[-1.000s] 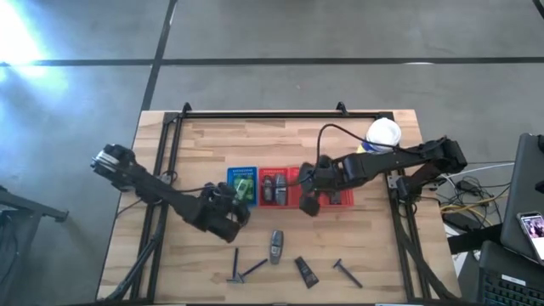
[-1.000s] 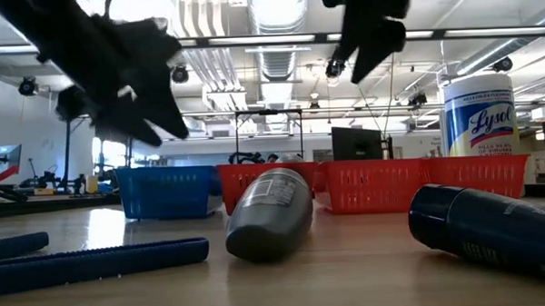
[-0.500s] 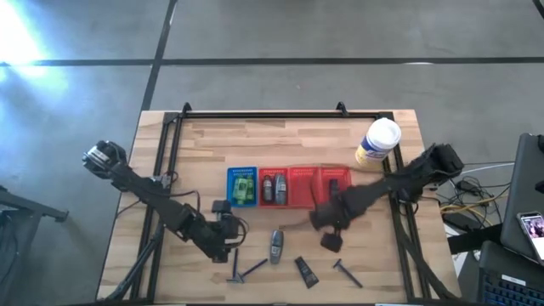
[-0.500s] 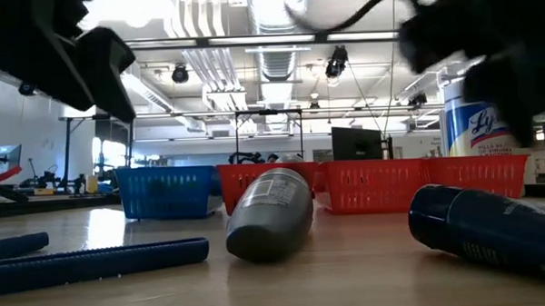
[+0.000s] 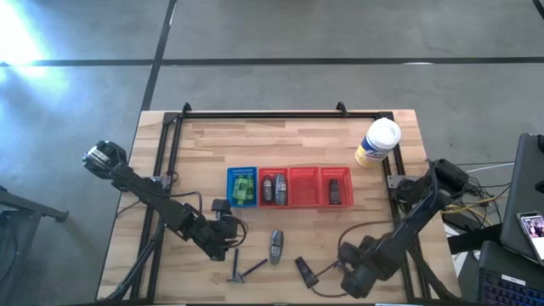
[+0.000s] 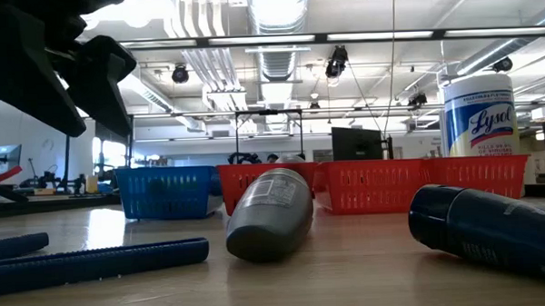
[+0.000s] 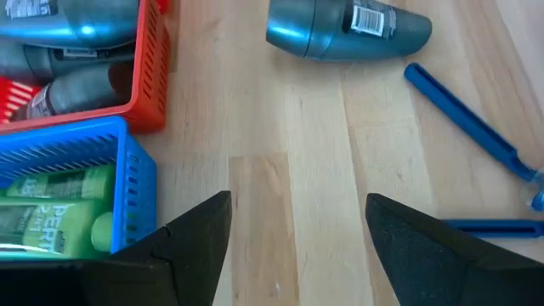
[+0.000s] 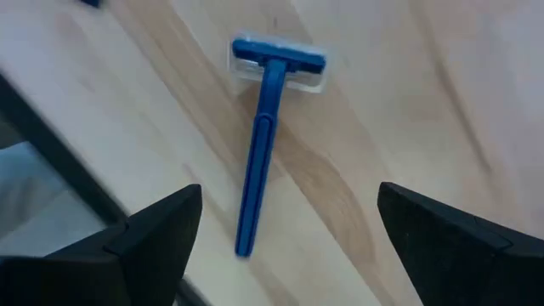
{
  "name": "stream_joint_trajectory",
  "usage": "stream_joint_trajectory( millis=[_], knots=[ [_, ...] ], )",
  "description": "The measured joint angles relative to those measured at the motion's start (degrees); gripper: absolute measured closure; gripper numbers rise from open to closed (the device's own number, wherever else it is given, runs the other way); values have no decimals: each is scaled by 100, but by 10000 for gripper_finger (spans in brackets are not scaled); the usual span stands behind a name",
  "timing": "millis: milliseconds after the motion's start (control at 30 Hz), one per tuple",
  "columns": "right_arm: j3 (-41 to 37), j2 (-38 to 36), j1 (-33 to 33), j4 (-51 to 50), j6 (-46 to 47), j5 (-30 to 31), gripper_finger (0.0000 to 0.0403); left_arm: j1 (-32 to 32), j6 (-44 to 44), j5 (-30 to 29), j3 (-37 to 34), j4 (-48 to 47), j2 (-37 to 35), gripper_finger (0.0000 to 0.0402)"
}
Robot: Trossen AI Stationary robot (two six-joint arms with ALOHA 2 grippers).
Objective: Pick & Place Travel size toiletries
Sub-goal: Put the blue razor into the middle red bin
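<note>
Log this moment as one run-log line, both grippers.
left gripper: open, empty, above bare wood near blue basket | right gripper: open, empty, over blue razor | razor: flat on table, ungrasped

Bare wood betw. baskets (image 5: 289,186) & grey stick (image 5: 275,246)

I read even, bright overhead light from ceiling strips (image 6: 278,39). Glare washes the floor (image 5: 25,34) in the high view's corner. Low view: left gripper (image 6: 65,74) silhouetted, near grey stick (image 6: 267,215) soft.
</note>
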Motion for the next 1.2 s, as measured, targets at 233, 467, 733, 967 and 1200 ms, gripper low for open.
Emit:
stream_joint_trajectory(
  millis=[233,467,733,967,1200],
  knots=[
    [362,802,416,-157,166,229,81,3,30,3,0,-1,0,126],
    [644,1217,374,-220,320,287,138,5,69,5,0,-4,0,126],
    [597,1157,122,-214,232,431,277,5,186,5,0,-9,0,126],
    [561,654,-153,-766,176,1222,377,5,188,3,0,-12,0,126],
    [418,-698,-1227,-1132,337,2043,373,5,188,-111,0,-12,0,126]
  ],
)
